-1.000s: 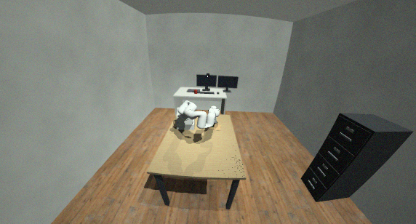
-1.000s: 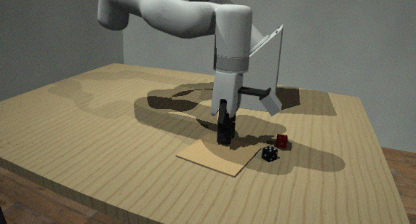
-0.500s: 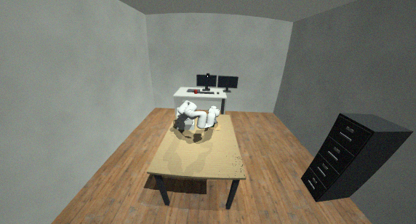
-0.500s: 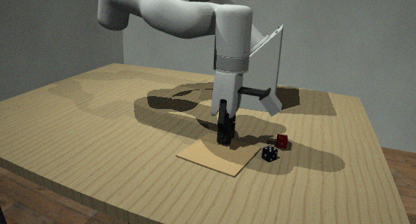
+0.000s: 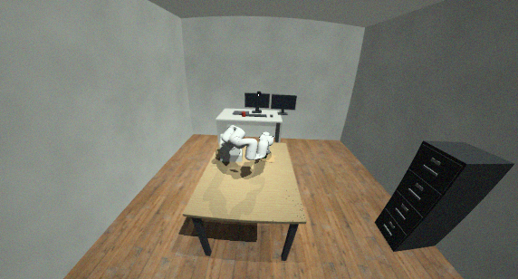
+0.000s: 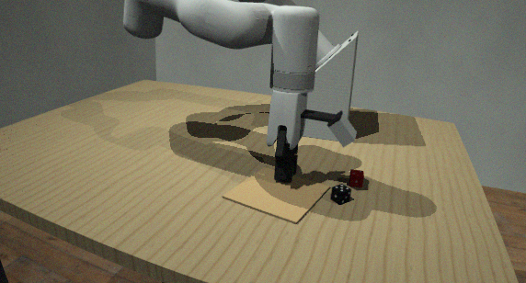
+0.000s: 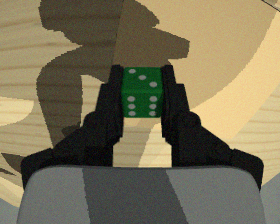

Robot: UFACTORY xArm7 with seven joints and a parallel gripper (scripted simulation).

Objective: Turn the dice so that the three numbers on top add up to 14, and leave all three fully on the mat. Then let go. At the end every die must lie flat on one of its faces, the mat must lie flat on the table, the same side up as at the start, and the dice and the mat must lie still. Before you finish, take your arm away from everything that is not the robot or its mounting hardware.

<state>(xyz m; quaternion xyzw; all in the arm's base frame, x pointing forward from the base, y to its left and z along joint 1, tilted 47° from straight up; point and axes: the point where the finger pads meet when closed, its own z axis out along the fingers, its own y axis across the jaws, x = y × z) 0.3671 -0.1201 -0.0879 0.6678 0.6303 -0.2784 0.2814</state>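
Note:
My gripper (image 6: 285,175) (image 7: 142,80) is shut on a green die (image 7: 143,91) with white pips. It holds the die down at the far edge of the tan mat (image 6: 271,199), at or just above its surface. In the exterior view the fingers hide the green die. A black die (image 6: 341,194) lies on the table just off the mat's right corner. A red die (image 6: 356,177) lies on the table a little behind the black one, also off the mat.
A white panel (image 6: 342,97) on the arm's base stands behind the gripper. The wooden table (image 5: 246,191) (image 6: 115,171) stretches wide to the left and front. A desk with monitors (image 5: 270,101) and a black filing cabinet (image 5: 435,191) stand away from the table.

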